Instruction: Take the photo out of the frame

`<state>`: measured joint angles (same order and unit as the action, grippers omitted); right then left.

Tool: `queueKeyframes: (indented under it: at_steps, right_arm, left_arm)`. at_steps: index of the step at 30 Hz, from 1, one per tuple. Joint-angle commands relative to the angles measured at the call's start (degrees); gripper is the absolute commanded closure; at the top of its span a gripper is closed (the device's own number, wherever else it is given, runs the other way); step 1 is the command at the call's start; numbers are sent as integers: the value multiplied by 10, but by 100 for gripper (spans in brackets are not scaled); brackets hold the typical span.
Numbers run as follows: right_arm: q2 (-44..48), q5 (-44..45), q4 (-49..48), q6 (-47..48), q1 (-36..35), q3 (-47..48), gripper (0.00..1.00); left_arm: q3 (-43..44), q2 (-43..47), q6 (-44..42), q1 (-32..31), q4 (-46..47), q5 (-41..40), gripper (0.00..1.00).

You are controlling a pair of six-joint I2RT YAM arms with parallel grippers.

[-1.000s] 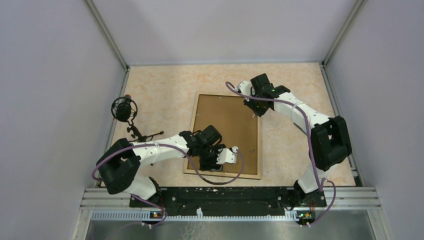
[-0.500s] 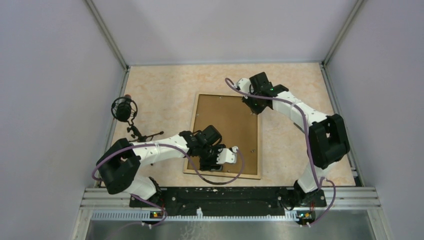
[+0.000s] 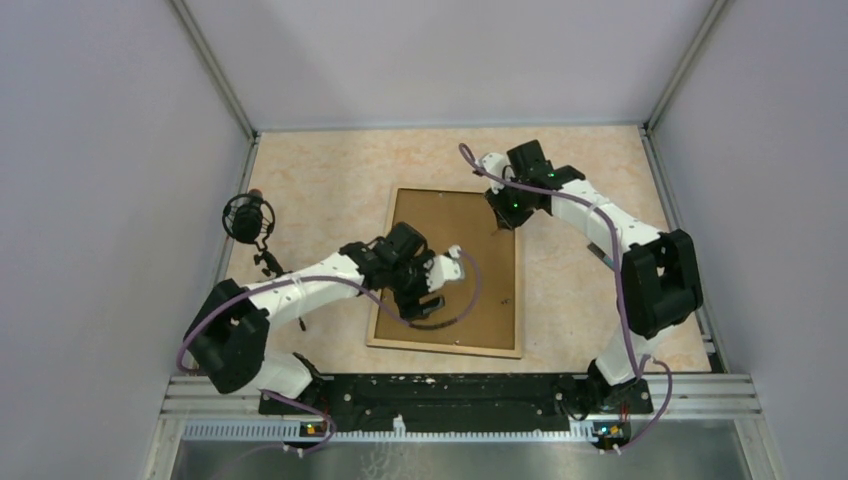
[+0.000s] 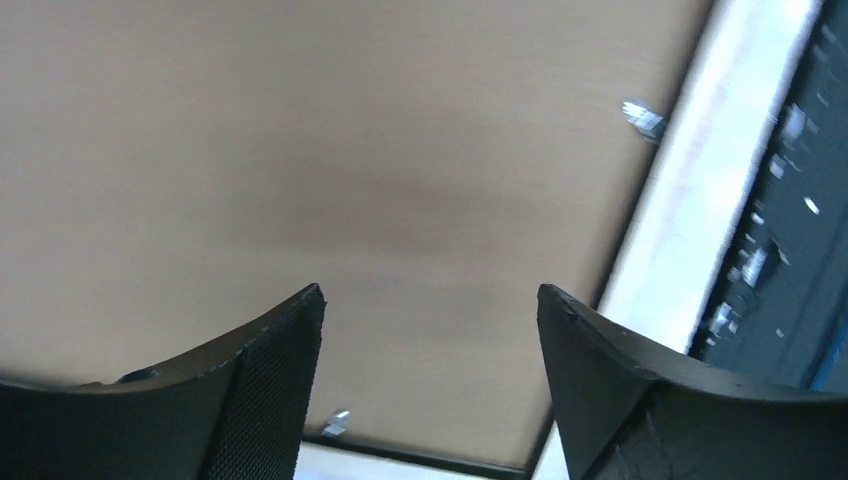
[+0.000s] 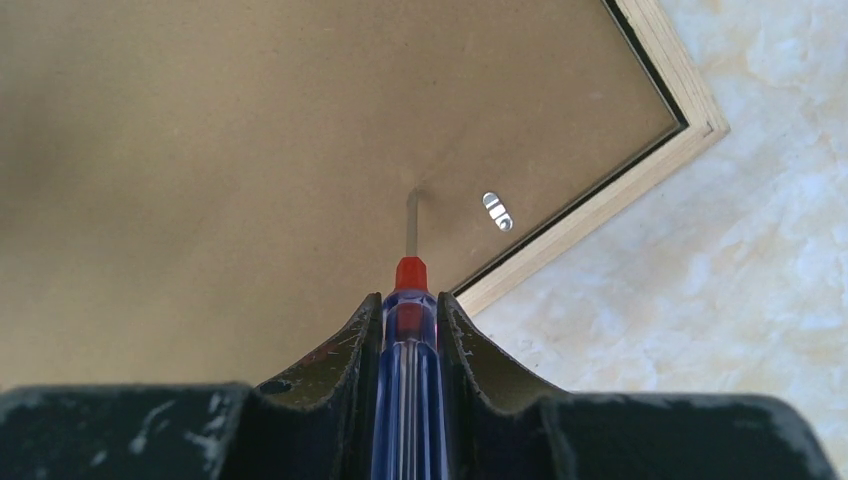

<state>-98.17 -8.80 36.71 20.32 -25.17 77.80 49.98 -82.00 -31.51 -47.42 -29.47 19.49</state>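
The frame [image 3: 470,300] lies face down on the table with its brown board back [image 4: 350,150] upward. The photo is hidden under that board. My left gripper [image 3: 424,298] hovers over the near-left part of the back, jaws open and empty [image 4: 430,295]. My right gripper [image 3: 508,207] is at the far right corner, shut on a screwdriver [image 5: 410,380] with a clear blue handle and red collar. Its metal shaft touches the board beside a small metal clip [image 5: 497,210], close to the frame's pale wooden edge [image 5: 600,210].
A black microphone on a small stand [image 3: 248,218] sits at the left edge of the table. More metal clips [image 4: 645,120] show along the frame's border. White walls close in three sides, and the black mounting rail [image 3: 460,390] runs along the near edge.
My left gripper has moved from the frame's near edge toward the middle of the back, and its jaws have widened. The right gripper shifted slightly at the far corner, still gripping the screwdriver.
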Motion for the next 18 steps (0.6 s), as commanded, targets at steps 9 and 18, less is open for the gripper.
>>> queueKeyframes:
  at_steps: [9,18]
  right_arm:
    - [122,-149,7,-78,95,-12,100]
    - [203,-194,-2,-109,126,-77,100]
  left_arm:
    - [48,-5,229,212,127,-110,17]
    - [33,-72,330,245,161,-164,28]
